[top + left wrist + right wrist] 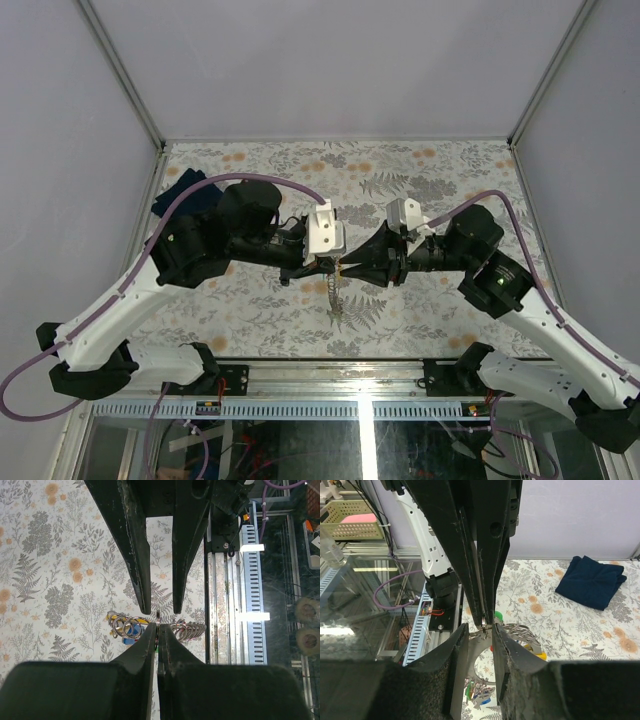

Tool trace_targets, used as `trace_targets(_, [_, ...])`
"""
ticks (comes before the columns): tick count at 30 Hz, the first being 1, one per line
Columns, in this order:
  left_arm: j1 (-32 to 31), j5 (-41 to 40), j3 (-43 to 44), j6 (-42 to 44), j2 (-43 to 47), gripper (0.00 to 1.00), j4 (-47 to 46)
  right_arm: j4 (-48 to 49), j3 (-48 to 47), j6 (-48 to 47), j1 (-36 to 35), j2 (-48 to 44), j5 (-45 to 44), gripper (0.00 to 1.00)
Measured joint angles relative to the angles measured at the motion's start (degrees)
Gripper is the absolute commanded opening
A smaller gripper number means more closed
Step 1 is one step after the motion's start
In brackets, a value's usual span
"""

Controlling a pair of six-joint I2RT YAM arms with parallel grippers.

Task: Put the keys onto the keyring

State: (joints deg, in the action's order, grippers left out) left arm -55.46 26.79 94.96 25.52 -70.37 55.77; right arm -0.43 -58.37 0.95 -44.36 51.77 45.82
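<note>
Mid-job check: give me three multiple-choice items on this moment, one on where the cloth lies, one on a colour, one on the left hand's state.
1. Where does the dark blue cloth lie?
A. far-left part of the table
B. near-right corner
C. under the keyring

2. What colour are the arms' cables?
A. yellow
B. purple
C. green

3. How is the left hand?
A. wide open
B. out of view
C. shut on the keyring

Answers:
1 A: the top view shows it beyond the left arm.
2 B: purple runs along both arms.
3 C: its fingers pinch the ring, and the right hand stands open around it.
</note>
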Motion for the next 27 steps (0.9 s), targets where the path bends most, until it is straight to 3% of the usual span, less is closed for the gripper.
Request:
trace_targets(16, [0.00,-0.24,0.94,0.11,-0.39,0.00,0.90,0.33,0.00,0.57,0.00,2.12,1.66,0.31])
trace_targets(21, [0.00,-0.22,0.94,0.11,-0.42,0.00,0.92,0.33,0.00,0.57,0.00,2.12,1.66,0.21])
trace_targets(25, [0.00,-0.20,0.96,0.11,-0.44,0.00,0.98,0.55,0.00,0.59,0.02,2.12,1.62,0.00])
trace_targets(27, [0.00,-0.20,0.96,0.11,-0.44,0.00,0.98,0.70,0.00,0.76,0.00,2.12,1.62,0.00])
